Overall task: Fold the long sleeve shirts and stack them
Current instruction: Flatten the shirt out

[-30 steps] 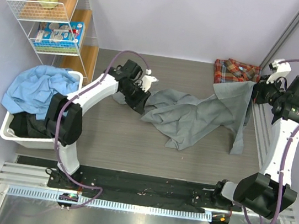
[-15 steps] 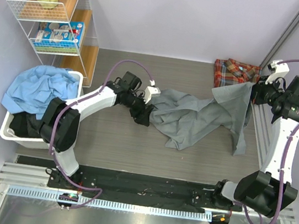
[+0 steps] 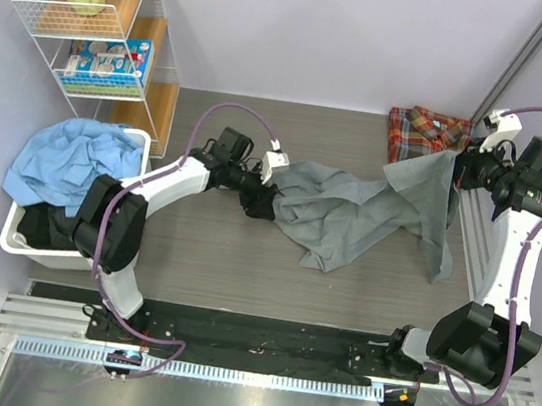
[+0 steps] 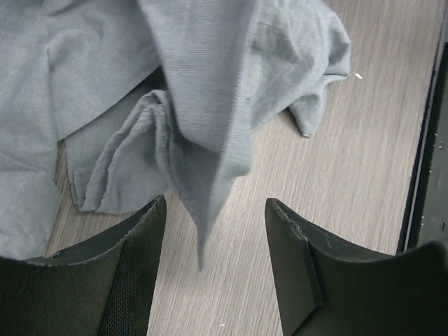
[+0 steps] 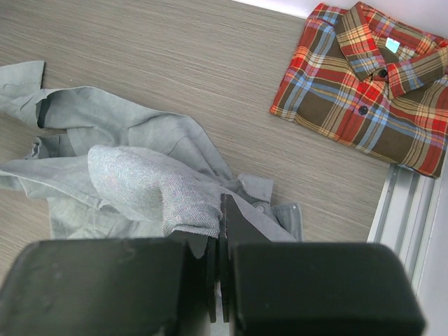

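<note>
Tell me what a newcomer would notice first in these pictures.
A grey shirt sprawls crumpled across the middle of the table, one edge lifted at the far right by the right end effector, shut on it. The left end effector stands open at the shirt's left end, a fold hanging between its jaws. A plaid shirt lies neatly folded in the far right corner.

A plain mid-grey cloth shirt [image 3: 351, 209] is lying crumpled and unfolded across the middle of the wooden table [image 3: 213, 256], stretching from left of centre towards the right edge. Its right end is hanging raised off the surface, a strip trailing towards the near edge. A red-orange-and-blue plaid shirt [image 3: 418, 128] is lying neatly folded, collar showing, in the far right corner, just beside that raised end.
</note>
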Available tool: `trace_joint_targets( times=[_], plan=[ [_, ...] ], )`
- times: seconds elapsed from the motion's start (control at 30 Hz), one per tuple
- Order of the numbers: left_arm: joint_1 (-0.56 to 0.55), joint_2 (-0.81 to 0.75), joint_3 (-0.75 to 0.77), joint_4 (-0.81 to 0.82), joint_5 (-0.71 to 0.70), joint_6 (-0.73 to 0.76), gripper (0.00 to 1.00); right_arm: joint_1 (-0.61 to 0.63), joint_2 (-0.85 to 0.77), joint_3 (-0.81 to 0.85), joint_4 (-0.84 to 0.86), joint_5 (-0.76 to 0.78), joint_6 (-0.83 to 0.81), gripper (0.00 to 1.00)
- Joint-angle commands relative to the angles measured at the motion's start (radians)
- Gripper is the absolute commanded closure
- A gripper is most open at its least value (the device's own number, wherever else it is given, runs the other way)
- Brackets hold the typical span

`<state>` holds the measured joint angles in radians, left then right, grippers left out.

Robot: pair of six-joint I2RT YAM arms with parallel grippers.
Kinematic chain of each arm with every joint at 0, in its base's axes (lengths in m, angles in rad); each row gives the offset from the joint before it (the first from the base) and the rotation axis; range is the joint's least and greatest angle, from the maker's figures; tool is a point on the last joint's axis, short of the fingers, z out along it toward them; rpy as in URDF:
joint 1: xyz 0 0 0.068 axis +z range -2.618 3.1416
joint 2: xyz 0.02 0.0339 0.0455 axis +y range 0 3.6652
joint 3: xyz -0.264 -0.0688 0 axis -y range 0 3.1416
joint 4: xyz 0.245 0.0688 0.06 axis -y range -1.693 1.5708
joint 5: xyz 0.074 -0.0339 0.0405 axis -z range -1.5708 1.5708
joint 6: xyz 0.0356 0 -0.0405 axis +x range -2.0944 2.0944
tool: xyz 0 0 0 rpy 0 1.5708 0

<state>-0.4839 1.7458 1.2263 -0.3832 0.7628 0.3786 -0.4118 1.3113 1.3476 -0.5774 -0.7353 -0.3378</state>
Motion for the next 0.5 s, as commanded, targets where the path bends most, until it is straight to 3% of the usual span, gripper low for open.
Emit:
trace_joint_targets(
  times=[0.0,0.13,0.27,0.33,0.47],
  plan=[
    [0.004,0.001,0.044,0.021,0.085,0.046,0.41,-0.001,0.009,0.019,0.014,-0.027,0.003,0.99],
    [0.004,0.027,0.027,-0.025,0.079,0.058,0.48,0.001,0.013,0.028,0.013,-0.013,0.008,0.99],
    [0.004,0.035,-0.020,-0.031,0.067,0.051,0.66,-0.001,0.008,0.024,0.017,-0.010,0.014,0.99],
    [0.004,0.034,-0.047,0.016,0.079,0.019,0.72,-0.001,0.008,0.024,0.021,-0.013,0.017,0.99],
    [0.005,0.000,-0.070,0.127,0.037,-0.069,0.95,-0.001,0.012,0.028,0.028,-0.013,0.031,0.99]
  ],
)
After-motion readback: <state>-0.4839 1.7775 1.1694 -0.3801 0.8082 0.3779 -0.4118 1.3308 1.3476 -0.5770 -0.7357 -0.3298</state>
